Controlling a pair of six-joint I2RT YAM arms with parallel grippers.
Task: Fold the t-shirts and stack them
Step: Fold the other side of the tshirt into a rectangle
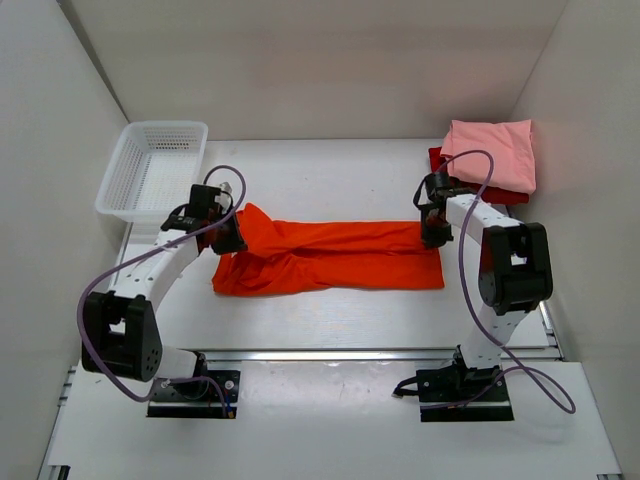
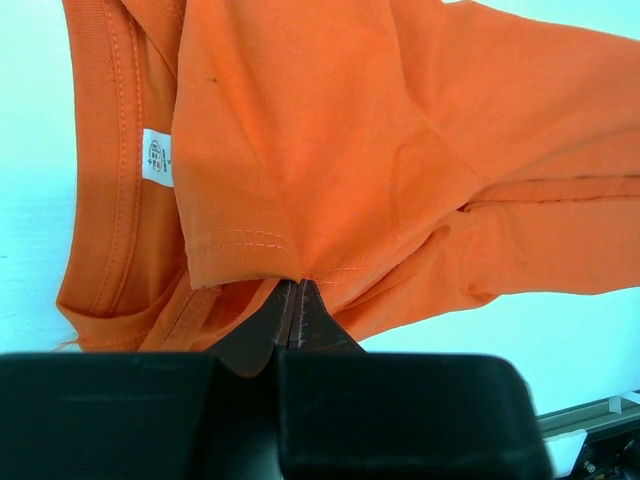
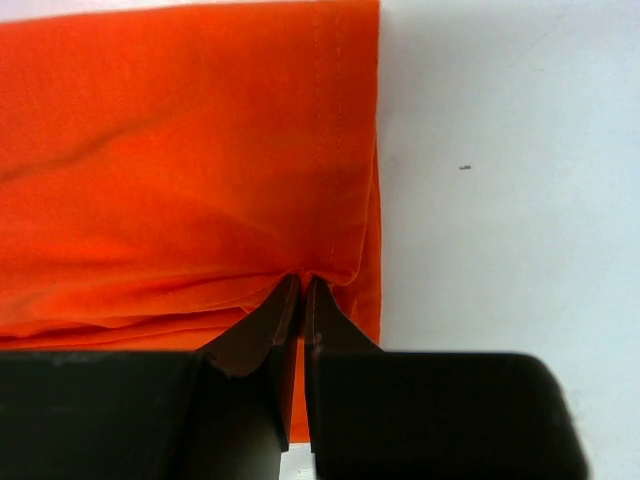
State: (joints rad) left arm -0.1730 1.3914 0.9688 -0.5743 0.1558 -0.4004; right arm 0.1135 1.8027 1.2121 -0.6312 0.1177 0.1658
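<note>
The bright orange t-shirt (image 1: 330, 256) lies folded into a long band across the middle of the table. My left gripper (image 1: 226, 238) is shut on its left end, pinching a sleeve hem (image 2: 300, 272); the collar and a white label (image 2: 156, 158) show beside it. My right gripper (image 1: 434, 236) is shut on the shirt's right end at the bottom hem (image 3: 305, 272). The light pink t-shirt (image 1: 492, 152) lies folded at the back right on top of the dark red t-shirt (image 1: 437, 158), of which only an edge shows.
A white plastic mesh basket (image 1: 152, 172) stands at the back left, just behind my left arm. White walls close in the back and both sides. A metal rail (image 1: 330, 354) runs along the near edge by the arm bases.
</note>
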